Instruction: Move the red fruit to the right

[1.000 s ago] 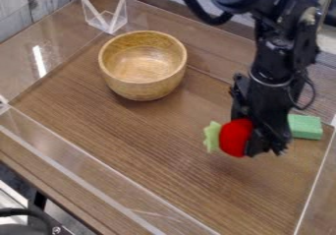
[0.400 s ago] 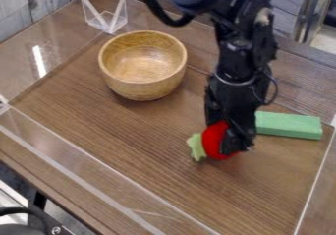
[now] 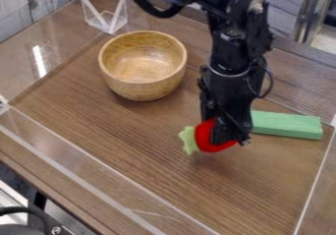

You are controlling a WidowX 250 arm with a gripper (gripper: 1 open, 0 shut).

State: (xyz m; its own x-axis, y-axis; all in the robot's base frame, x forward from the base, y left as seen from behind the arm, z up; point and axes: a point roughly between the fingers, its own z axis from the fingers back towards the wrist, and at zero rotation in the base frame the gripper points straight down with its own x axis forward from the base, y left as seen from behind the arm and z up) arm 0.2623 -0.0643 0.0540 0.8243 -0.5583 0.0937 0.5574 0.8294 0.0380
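Red fruit (image 3: pixel 210 139) sits low at the desk (image 3: pixel 118 146) surface, right of centre, green leafy end poking left, just in front of the flat green block (image 3: pixel 286 125). Pincer (image 3: pixel 221 136) points straight down, closed tight around the fruit. Wooden bowl (image 3: pixel 143 64) well apart at upper left. Risk: fruit is small and round, could squirt out of the pinch if grip is off-centre; carrying it right could clip the green block or the clear side wall (image 3: pixel 46 141). Hard to tell: fingertips hidden behind fruit, whether fruit touches desk or is lifted; arm top cut off.
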